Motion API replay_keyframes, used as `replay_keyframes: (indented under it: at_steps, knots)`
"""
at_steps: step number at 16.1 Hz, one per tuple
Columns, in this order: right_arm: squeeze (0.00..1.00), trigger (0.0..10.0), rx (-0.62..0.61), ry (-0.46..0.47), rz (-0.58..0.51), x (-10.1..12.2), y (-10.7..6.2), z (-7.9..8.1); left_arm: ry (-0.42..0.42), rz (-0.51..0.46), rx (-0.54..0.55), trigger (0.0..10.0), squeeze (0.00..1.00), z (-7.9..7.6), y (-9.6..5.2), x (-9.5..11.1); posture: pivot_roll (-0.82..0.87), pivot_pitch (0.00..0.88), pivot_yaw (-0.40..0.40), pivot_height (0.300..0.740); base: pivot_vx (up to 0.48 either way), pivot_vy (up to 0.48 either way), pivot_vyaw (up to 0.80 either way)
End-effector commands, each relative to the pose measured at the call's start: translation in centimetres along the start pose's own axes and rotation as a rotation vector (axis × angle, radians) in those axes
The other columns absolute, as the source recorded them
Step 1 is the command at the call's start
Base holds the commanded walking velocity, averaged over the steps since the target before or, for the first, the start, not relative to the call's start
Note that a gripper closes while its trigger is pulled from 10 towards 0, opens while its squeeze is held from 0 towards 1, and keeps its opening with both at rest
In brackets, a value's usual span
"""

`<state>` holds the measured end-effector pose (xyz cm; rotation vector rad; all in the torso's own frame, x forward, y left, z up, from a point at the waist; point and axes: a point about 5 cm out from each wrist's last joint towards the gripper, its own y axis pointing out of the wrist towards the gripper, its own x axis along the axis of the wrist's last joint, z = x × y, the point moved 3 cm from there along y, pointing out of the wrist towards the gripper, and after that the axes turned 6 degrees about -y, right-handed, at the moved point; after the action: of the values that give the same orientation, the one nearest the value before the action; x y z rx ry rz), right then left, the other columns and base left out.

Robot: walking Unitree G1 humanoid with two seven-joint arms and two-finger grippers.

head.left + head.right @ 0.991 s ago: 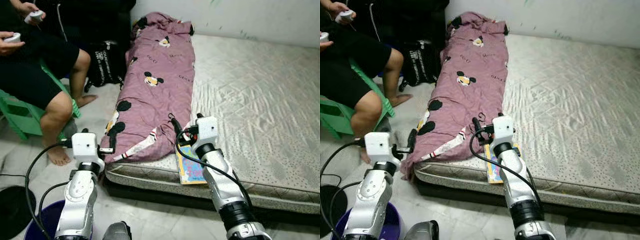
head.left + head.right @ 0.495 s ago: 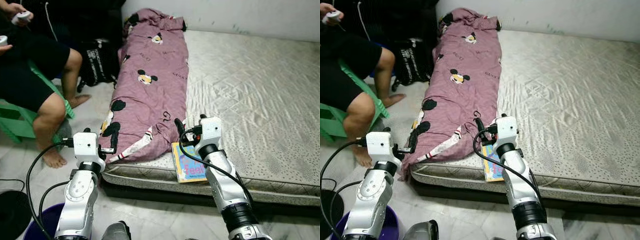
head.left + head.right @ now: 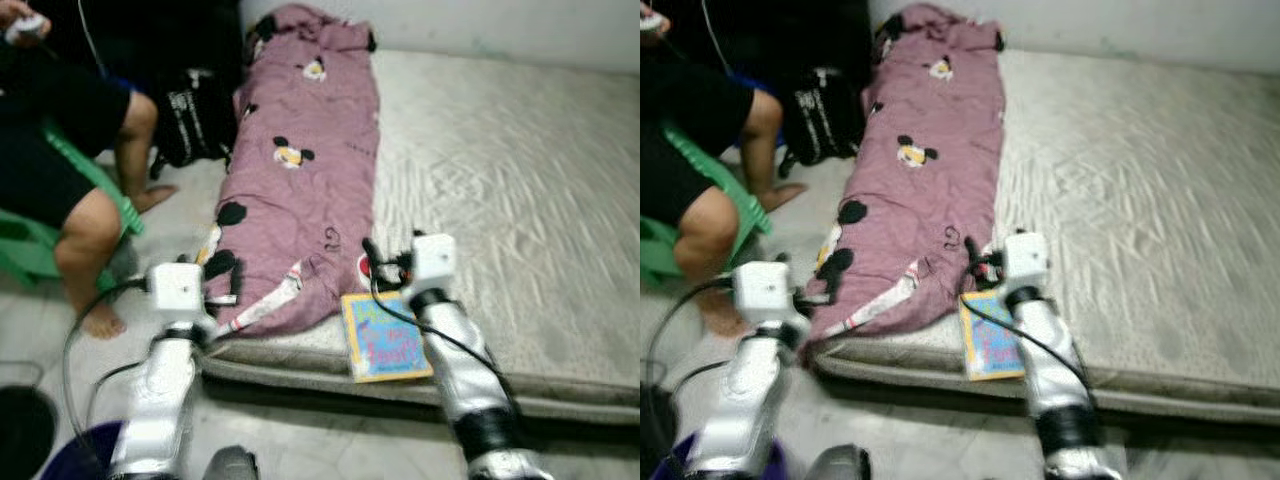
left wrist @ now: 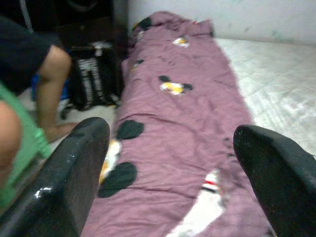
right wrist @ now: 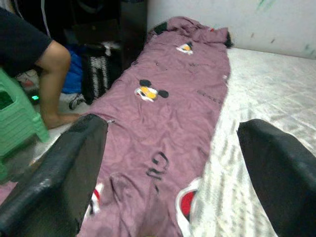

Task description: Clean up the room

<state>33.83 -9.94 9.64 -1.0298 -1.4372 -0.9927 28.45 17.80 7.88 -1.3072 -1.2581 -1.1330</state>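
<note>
Where it lies, mauve cartoon-printed blanket looks rumpled.

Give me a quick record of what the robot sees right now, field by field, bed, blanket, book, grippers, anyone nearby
bed: bare grey mattress on the floor
blanket: pink cartoon-print blanket lying along the mattress's left side
book: colourful book at the mattress's near edge, beside the blanket
left gripper: open, above the blanket's near end
right gripper: open, over the blanket, holding nothing
person: seated on a green stool, left of the bed
</note>
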Motion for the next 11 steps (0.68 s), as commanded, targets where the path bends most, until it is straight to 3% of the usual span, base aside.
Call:
replay_keyframes:
  at_steps: [1, 8, 11]
  knots:
    - [0.00, 10.0, -0.031, -0.015, 0.019, -0.44, -0.58, -1.19, -0.012, -0.001, -0.013, 10.0, 0.00, -0.71, 0.20, 0.12, 0.06, 0.118, -0.045, 0.740, 0.000, 0.000, 0.00]
    - [0.00, 10.0, -0.041, -0.014, 0.028, -0.52, -0.64, -1.50, -0.009, 0.007, -0.003, 10.0, 0.00, -0.81, 0.33, 0.04, 0.06, 0.120, -0.045, 0.740, 0.000, 0.000, 0.00]
    - [0.00, 10.0, -0.040, -0.019, 0.029, -0.51, -0.66, -1.55, -0.015, 0.008, -0.006, 10.0, 0.00, -0.90, 0.34, 0.02, 0.06, 0.121, -0.044, 0.740, 0.000, -0.337, 0.00]
